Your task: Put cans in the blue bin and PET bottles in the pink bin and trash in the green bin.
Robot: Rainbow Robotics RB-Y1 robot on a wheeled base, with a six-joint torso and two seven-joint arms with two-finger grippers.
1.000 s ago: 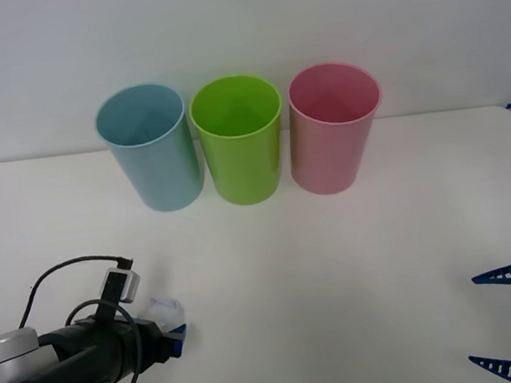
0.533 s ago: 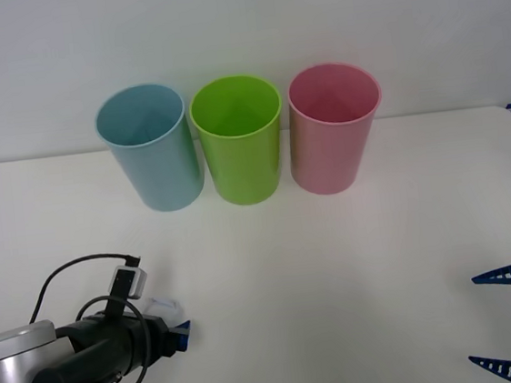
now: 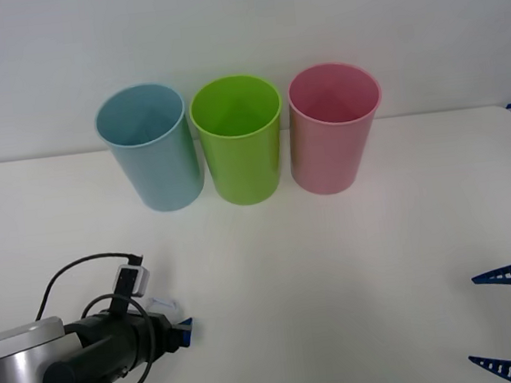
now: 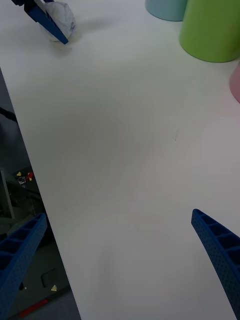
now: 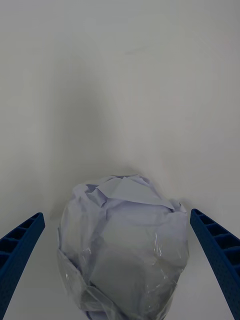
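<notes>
The trash, a white wrinkled wad, lies on the table near the front left. My left gripper is open, one finger on each side of the wad with a small gap to each. From the front, the left gripper hides most of the trash. The blue bin, green bin and pink bin stand upright in a row at the back. My right gripper waits open at the front right, holding nothing. Cans and PET bottles are out of view.
The white table is bare between the bins and the grippers. A white wall rises just behind the bins. In the right wrist view the table's edge runs past the right gripper, with the floor below.
The left arm has shifted slightly to the right and settled lower around the wad. The wad, the bins and the right gripper have stayed in place.
</notes>
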